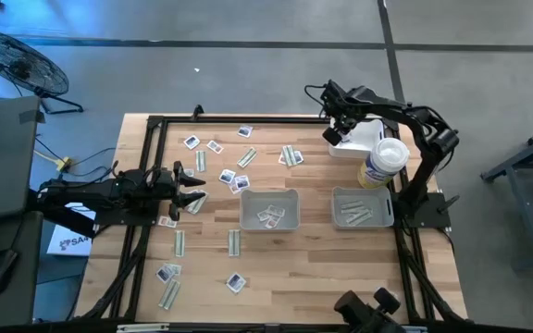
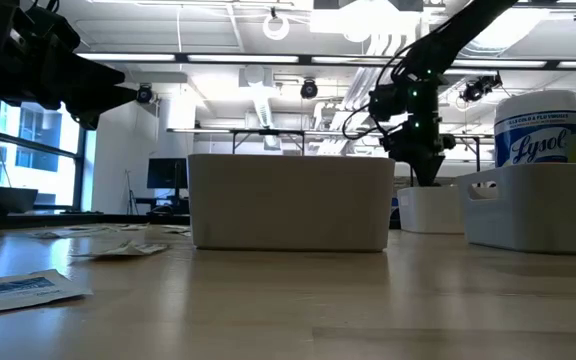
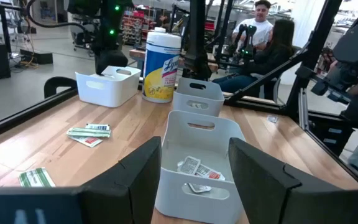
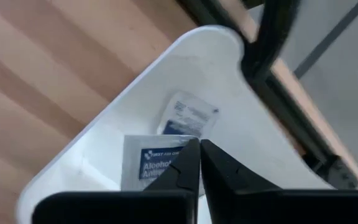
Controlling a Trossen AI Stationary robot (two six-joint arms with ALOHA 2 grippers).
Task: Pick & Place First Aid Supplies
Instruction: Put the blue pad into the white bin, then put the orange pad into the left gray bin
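Small white packets with dark print and pale green strips [image 1: 199, 162] lie scattered flat on the wooden table. My left gripper [image 1: 191, 190] hovers open at the table's left, above loose packets [image 1: 239, 182]; in its wrist view it [image 3: 194, 149] faces the middle grey tray [image 3: 194, 140], which holds a few packets. My right gripper [image 1: 334, 135] is at the far right over a white bin [image 1: 364, 139], shut on a white alcohol packet [image 4: 151, 163]. Another packet [image 4: 188, 115] lies on the bin's floor. My right gripper [image 4: 199, 148] pinches the white alcohol packet at its upper edge near a corner [image 4: 185, 144] between the two fingertips, coming from above and pointing down into the white bin. The packet hangs below the fingers, clear of the bin's floor.
A white Lysol bottle [image 1: 382, 162] stands between the white bin and the right grey tray [image 1: 363, 206], which holds strips. The middle grey tray [image 1: 269, 210] holds square packets. A black frame [image 1: 248, 118] borders the table. People sit beyond the far side [image 3: 263, 37].
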